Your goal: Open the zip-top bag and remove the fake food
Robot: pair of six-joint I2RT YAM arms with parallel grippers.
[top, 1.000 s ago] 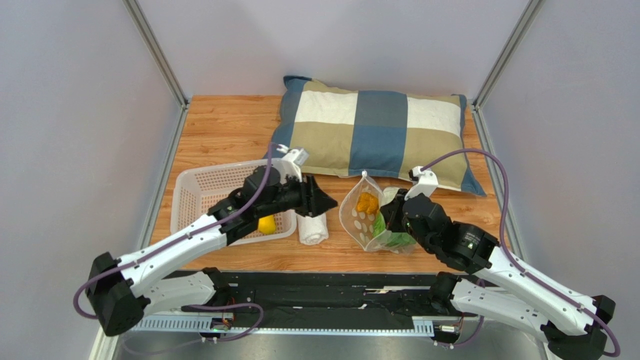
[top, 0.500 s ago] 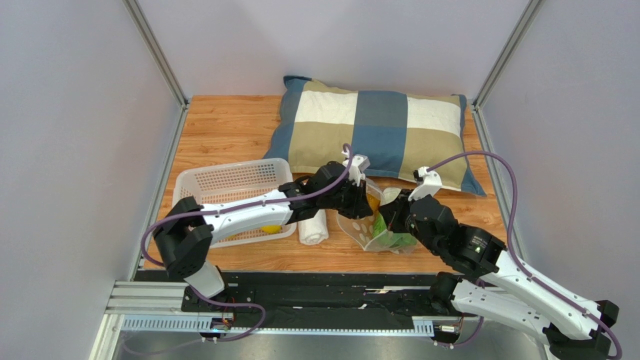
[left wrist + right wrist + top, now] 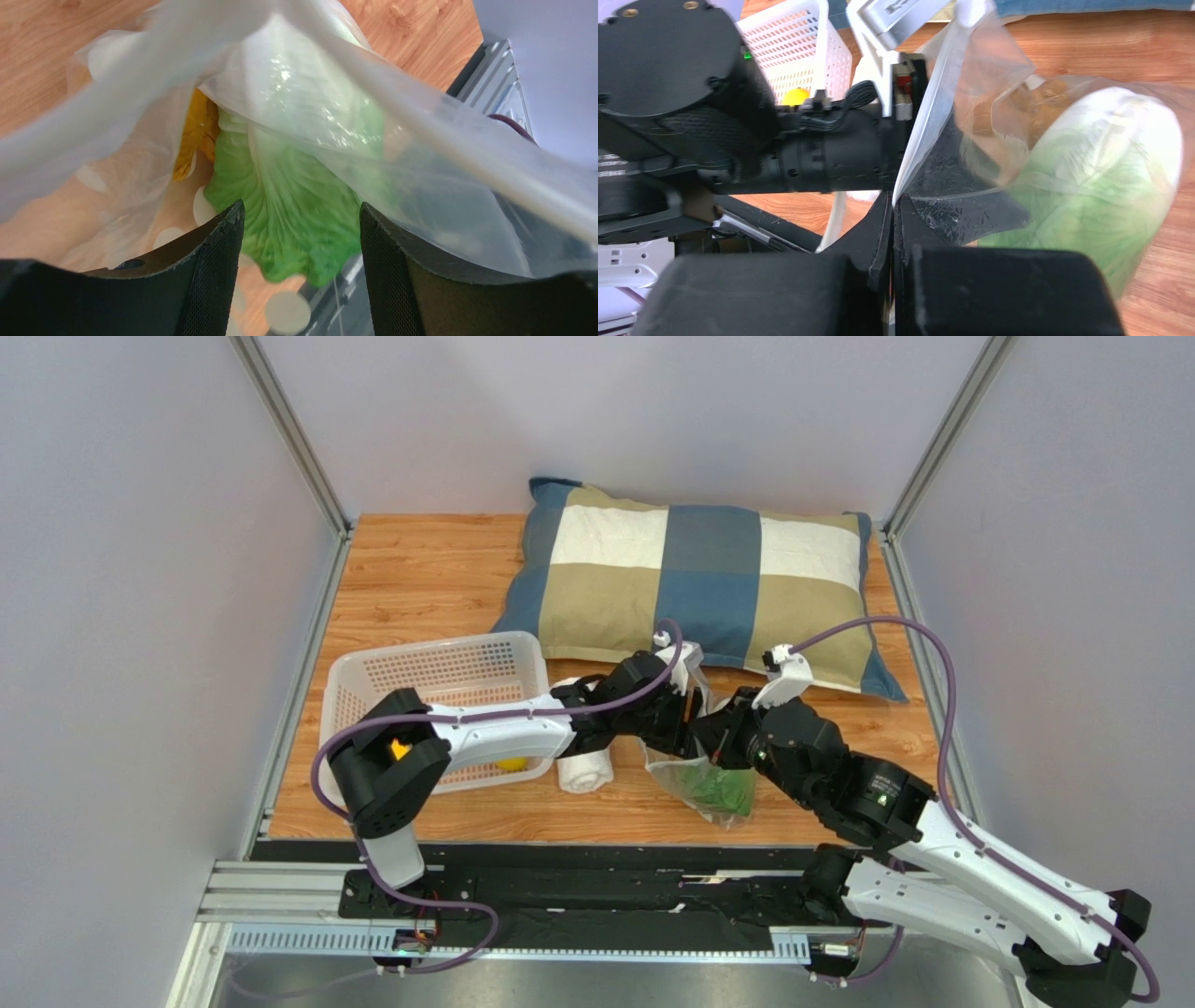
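The zip-top bag (image 3: 723, 791) lies on the wood in front of the pillow, its mouth held up towards the arms. My right gripper (image 3: 894, 201) is shut on the bag's edge film (image 3: 934, 105). My left gripper (image 3: 302, 227) is open at the bag's mouth, its fingers (image 3: 210, 266) spread on either side of the green cabbage leaf (image 3: 295, 203). Deeper in the bag, to the left, a yellow fruit (image 3: 198, 133) shows. Through the plastic in the right wrist view the cabbage (image 3: 1088, 210) fills the bag. A yellow lemon (image 3: 795, 96) lies in the white basket.
The white basket (image 3: 421, 679) stands at the left, with the left arm stretched across its near corner. A rolled white towel (image 3: 582, 773) lies between the basket and the bag. The checked pillow (image 3: 701, 581) fills the back of the table.
My left arm has swung right from the basket to the bag's mouth, and its jaws have spread wider. The bag has sunk lower and tipped. The right gripper has kept its hold.
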